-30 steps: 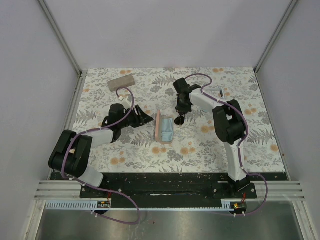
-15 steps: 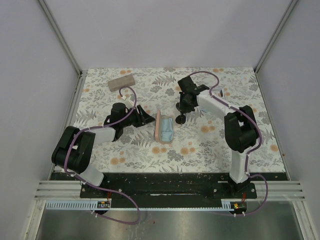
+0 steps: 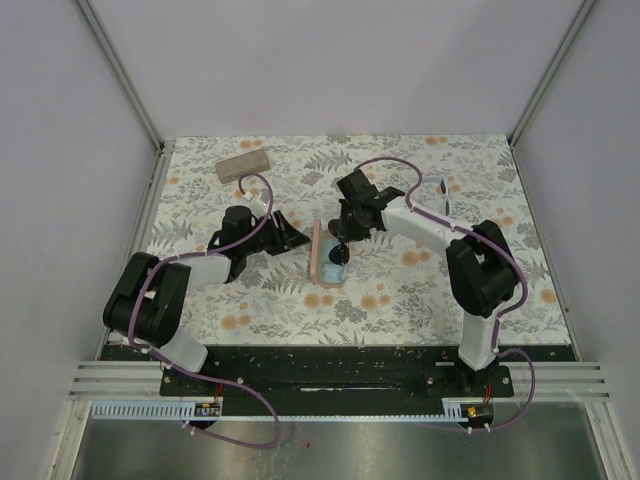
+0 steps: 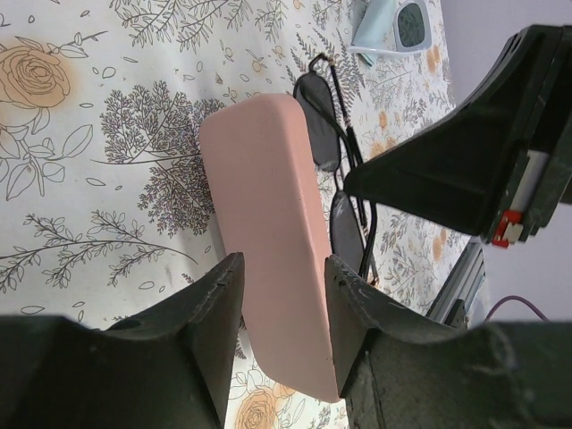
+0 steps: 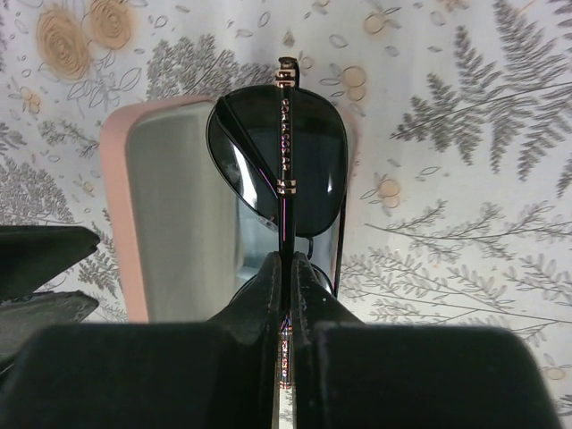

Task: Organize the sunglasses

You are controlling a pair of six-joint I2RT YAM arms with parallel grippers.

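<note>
The black-framed sunglasses (image 5: pixel 304 152) hang folded from my right gripper (image 5: pixel 288 259), which is shut on one temple arm. They hover over the open pink case (image 5: pixel 112 223), at its right side. In the top view the right gripper (image 3: pixel 341 240) is above the case (image 3: pixel 328 268) at the table's middle. My left gripper (image 4: pixel 279 295) is partly open at the outer face of the upright pink lid (image 4: pixel 268 206), and the black sunglasses (image 4: pixel 331 152) show just behind the lid. The white-framed sunglasses (image 4: pixel 404 22) lie farther off, at the right rear of the table in the top view (image 3: pixel 442 186).
A tan case (image 3: pixel 243 163) lies at the back left of the flowered table (image 3: pixel 400 290). A small pale cloth (image 3: pixel 320 298) lies inside the pink case. A light blue cloth (image 4: pixel 374 22) lies beside the white-framed sunglasses.
My right gripper has carried the black sunglasses leftward from beside the pink case to above its open inside. My left gripper has stayed at the lid.
</note>
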